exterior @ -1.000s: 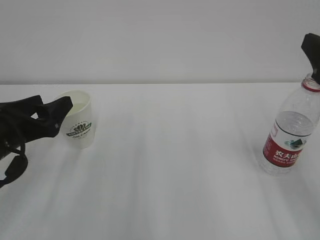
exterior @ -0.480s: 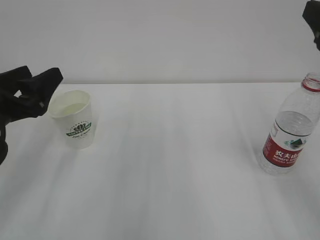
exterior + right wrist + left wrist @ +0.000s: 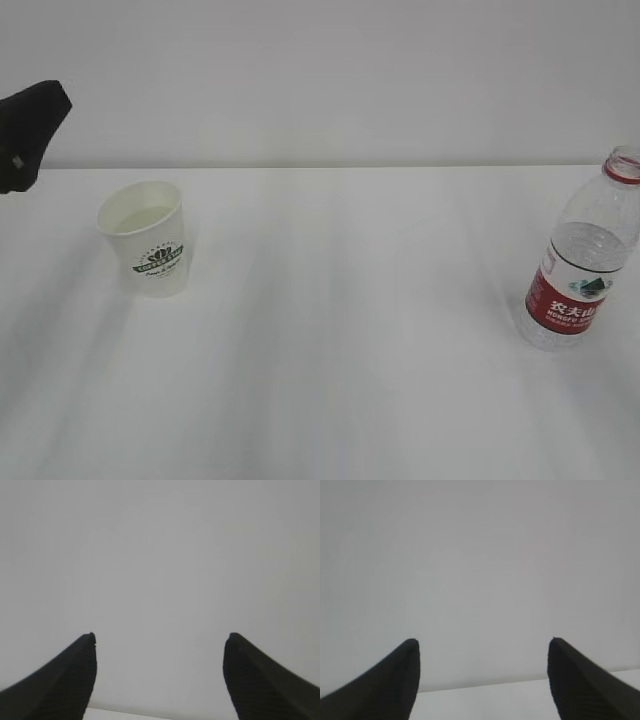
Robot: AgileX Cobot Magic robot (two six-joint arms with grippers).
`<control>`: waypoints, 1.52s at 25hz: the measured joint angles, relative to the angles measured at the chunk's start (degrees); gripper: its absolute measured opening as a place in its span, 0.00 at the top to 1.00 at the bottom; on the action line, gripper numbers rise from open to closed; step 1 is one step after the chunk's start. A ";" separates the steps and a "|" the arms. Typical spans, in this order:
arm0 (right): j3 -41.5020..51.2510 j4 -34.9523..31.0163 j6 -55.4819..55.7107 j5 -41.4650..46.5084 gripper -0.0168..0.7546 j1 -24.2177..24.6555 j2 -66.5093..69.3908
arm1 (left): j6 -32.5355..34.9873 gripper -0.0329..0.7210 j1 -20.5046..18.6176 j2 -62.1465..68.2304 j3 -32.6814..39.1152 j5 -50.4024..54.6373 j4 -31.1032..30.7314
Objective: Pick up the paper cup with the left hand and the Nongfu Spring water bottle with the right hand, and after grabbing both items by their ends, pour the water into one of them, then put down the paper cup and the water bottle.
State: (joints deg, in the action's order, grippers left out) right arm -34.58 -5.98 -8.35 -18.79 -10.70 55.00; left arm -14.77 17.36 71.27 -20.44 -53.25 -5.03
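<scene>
Seen from the exterior view, the paper cup (image 3: 145,237) stands upright on the left of the white table (image 3: 340,350), with pale liquid inside that is probably the water (image 3: 142,217). Well apart on the right stands the Nongfu Spring water bottle (image 3: 585,266), upright, uncapped and partly full. Only a dark tip of the left hand (image 3: 28,130) shows at the left edge, above the cup and clear of it. The right hand is out of this view.

Next, the left wrist view shows the left hand's two black fingers (image 3: 380,685) spread wide with nothing between them, only blank wall and a strip of table beyond.

Lastly, the right wrist view shows the right hand (image 3: 159,680) the same way: fingers far apart, gripping nothing, facing the wall.

Both items appear set down, so the task looks nearly finished. The remaining risk is an arm swinging low and clipping the light cup or the open bottle, spilling water.
</scene>
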 joint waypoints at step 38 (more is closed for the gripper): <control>-0.53 -1.12 0.00 35.45 0.21 0.00 -33.81 | 0.00 0.19 0.00 -52.03 0.54 50.34 0.13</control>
State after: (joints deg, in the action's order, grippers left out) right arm -35.11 -7.10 -8.35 16.66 -10.70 21.19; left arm -14.77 17.36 19.24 -19.90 -2.92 -4.89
